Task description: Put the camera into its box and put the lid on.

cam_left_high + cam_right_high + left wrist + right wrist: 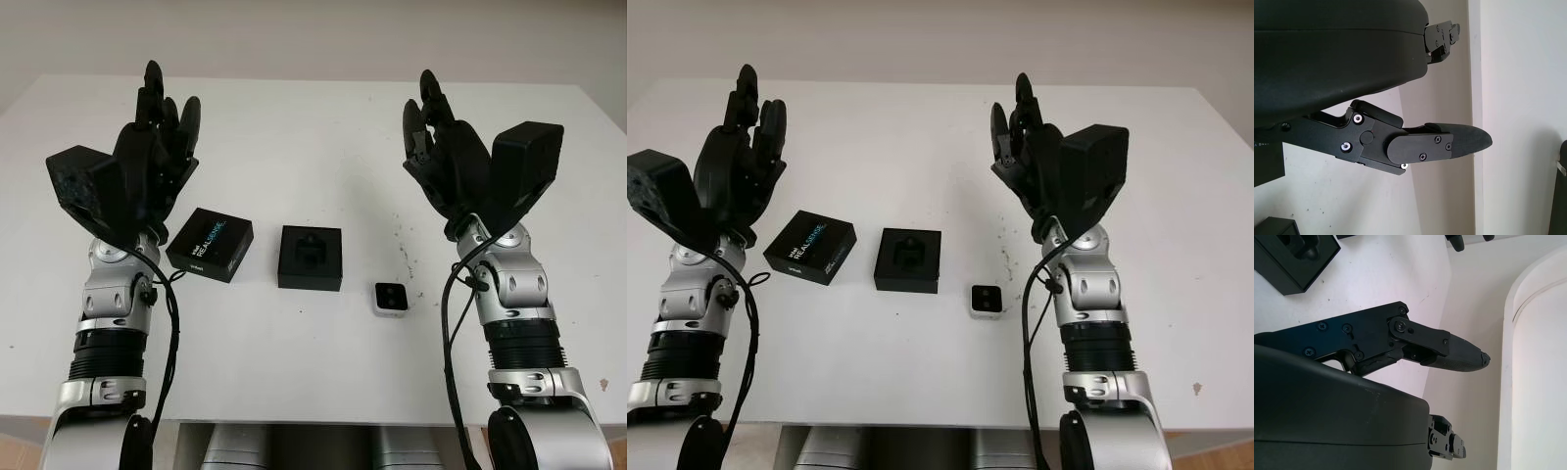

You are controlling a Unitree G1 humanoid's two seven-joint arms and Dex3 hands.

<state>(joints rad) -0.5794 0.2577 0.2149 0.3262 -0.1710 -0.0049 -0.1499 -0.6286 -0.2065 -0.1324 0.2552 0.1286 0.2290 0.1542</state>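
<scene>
Small silver square-faced camera [391, 297] lies on the white table [323, 127] at 3 o'clock of the open black foam-lined box [311, 258], nearer the raised, empty right hand [446, 147], fingers extended.

A white table [294, 372] with small dark specks [403, 257] on its top stands before a pale wall [313, 34].

lid [210, 244] left of box [311, 258]; camera [391, 297] right, nearer.
</scene>
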